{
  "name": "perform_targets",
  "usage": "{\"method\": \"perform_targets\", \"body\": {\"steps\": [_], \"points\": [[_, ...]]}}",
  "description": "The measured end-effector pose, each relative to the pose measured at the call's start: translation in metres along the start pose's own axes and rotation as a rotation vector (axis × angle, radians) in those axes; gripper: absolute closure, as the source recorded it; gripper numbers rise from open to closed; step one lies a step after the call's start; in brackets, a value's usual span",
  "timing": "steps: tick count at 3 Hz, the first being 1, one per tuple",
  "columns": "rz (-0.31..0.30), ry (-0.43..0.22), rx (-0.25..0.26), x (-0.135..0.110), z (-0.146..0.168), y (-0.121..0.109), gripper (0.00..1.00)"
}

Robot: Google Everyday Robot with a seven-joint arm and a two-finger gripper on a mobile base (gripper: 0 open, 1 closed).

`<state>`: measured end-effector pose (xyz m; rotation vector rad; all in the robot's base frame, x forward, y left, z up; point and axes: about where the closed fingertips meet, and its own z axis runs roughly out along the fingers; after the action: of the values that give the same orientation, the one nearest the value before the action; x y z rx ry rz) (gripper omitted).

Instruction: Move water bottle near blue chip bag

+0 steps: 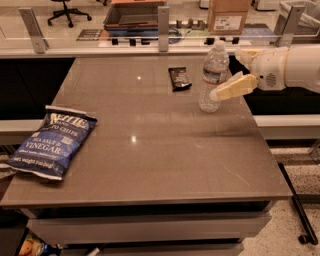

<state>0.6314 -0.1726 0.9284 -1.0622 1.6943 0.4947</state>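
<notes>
So, gripper (229, 71): at the far right edge of the table (150, 165), on a white arm reaching in from the right; its cream fingers (235, 86) are spread apart and grasp nothing.
Water bottle (212, 75): upright with its white cap on, right at the gripper's left in the view, partly between the spread fingers; the near finger's tip overlaps its lower body, contact uncertain.
Black wrapper (179, 78): flat, further left of the gripper, past the bottle and apart from it.
Blue chip bag (52, 145): lying flat, well apart from the gripper, far to its left and nearer the camera, at the table's left edge.
Cardboard box (228, 15): behind the gripper, beyond the glass rail.
</notes>
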Motion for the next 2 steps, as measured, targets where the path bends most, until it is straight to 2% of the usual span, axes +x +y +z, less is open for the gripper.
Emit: {"method": "perform_targets", "body": {"steps": [1, 2], "points": [[0.045, -0.038, -0.022, 0.0020, 0.0122, -0.0043, 0.00], [0.059, -0.059, -0.031, -0.0018, 0.0195, -0.0060, 0.16]]}}
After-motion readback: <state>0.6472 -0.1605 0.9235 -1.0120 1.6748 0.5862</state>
